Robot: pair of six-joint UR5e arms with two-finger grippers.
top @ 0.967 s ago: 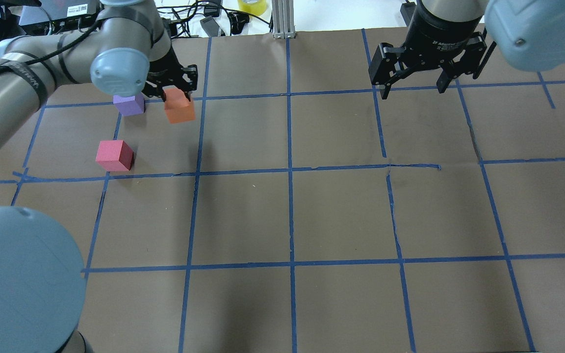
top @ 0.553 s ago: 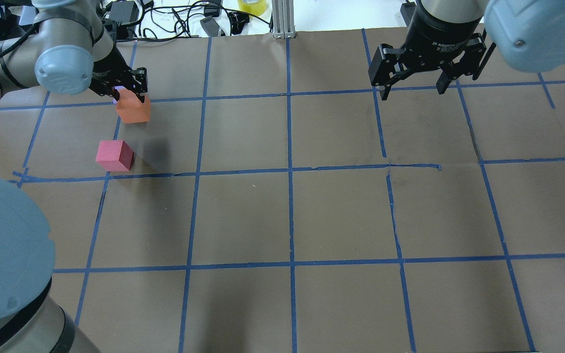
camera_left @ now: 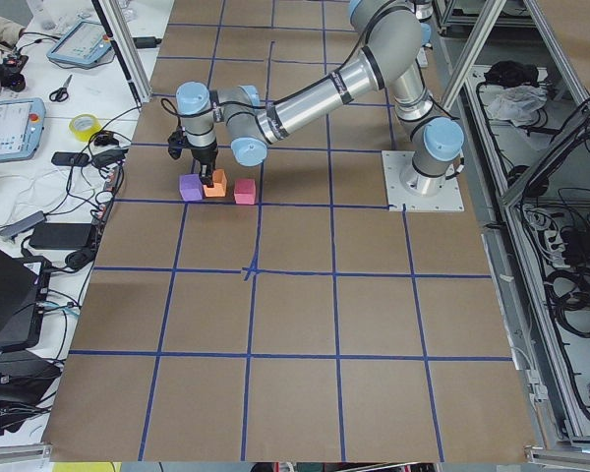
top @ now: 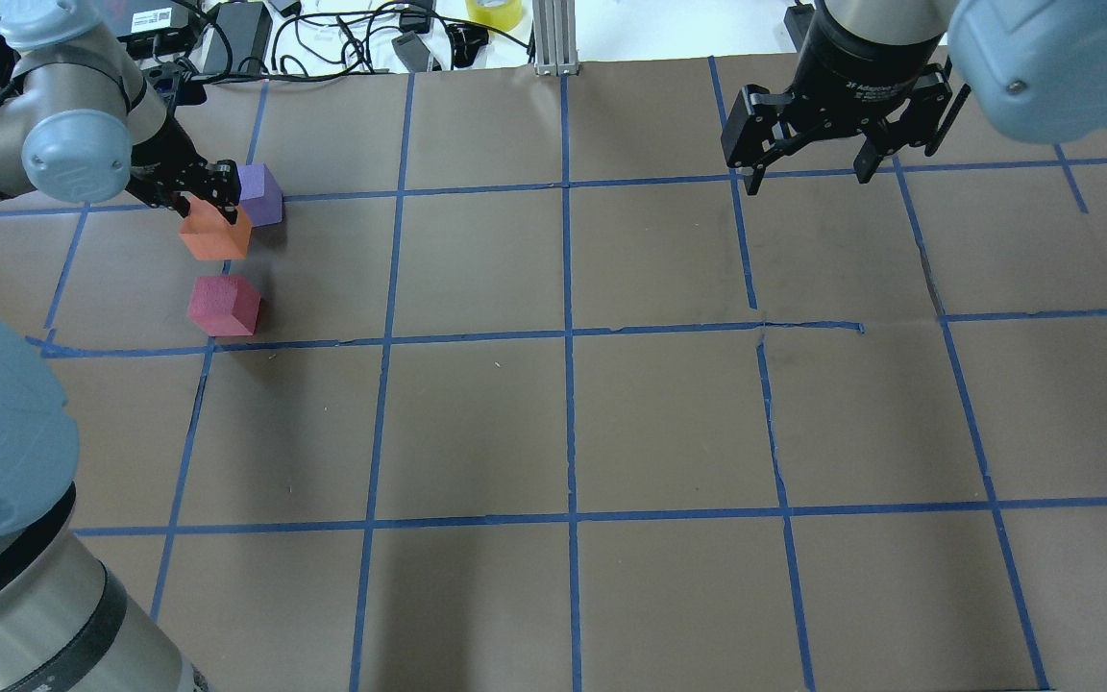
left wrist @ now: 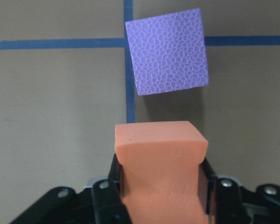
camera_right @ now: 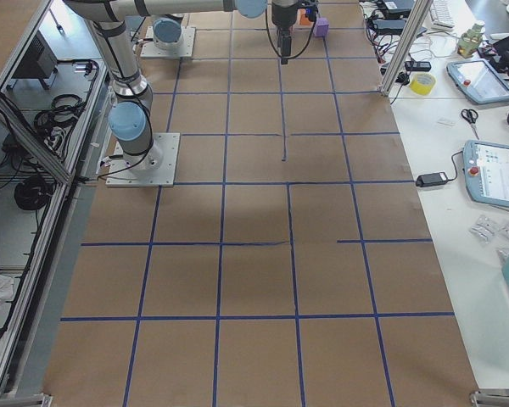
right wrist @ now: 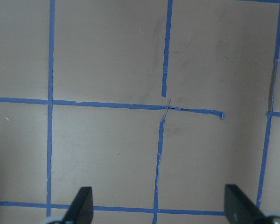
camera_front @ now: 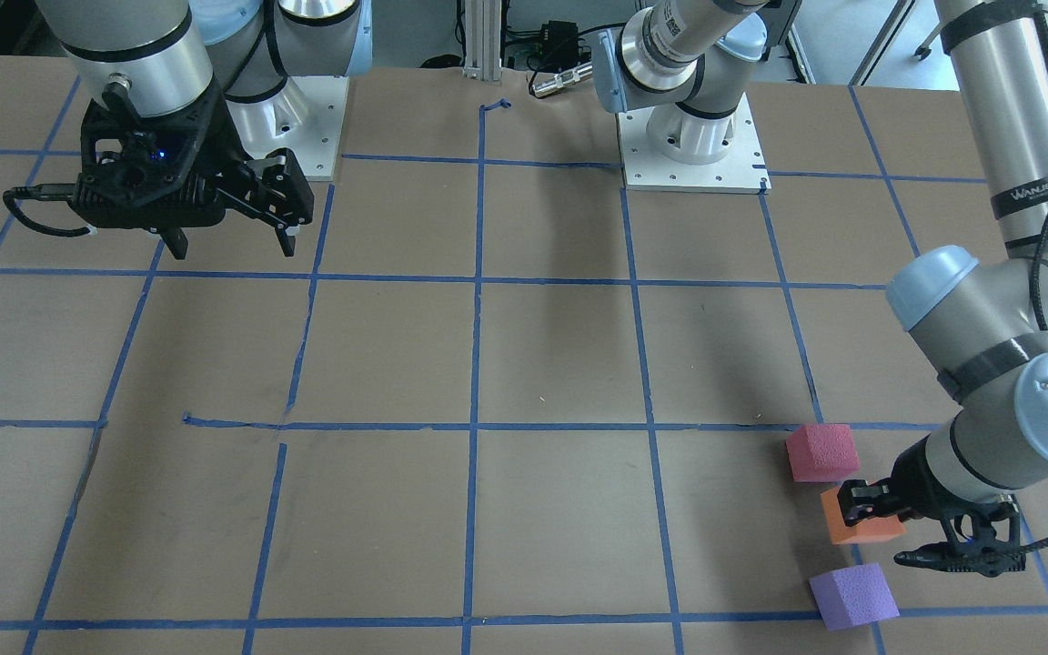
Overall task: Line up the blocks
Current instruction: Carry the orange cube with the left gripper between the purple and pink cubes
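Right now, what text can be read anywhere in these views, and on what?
"WANJEED": black strap on the left arm; further letters unclear.
"2F Adaptive": body of the right gripper; rest blurred.
White barcode label at the overhead view's top left: too small to read.

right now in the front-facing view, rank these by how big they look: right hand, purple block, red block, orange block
1. right hand, clearly largest.
2. purple block, red block, orange block: they look alike. Purple sits nearest the camera and the left hand covers part of orange, so no ranking among them.
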